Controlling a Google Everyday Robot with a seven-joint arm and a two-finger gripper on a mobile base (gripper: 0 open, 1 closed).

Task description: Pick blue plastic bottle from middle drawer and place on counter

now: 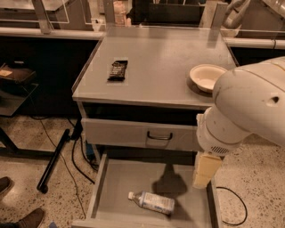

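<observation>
This looks like a robot test lab, not a home: a grey metal bench [156, 67] with a pulled-out drawer [96, 187] stands on a speckled floor [26, 164], loose cables [72, 153] and a black stand leg [54, 160] lying well left of the jaws. The jaws hang over the drawer's right wall; glass railings [53, 11] run far behind them.

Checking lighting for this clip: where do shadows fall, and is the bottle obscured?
Camera view: dim warm light; the hand hangs over the right side of the middle drawer; a dark shadow lies on its floor behind the blue plastic bottle, which is lit; the counter has mild sheen.
</observation>
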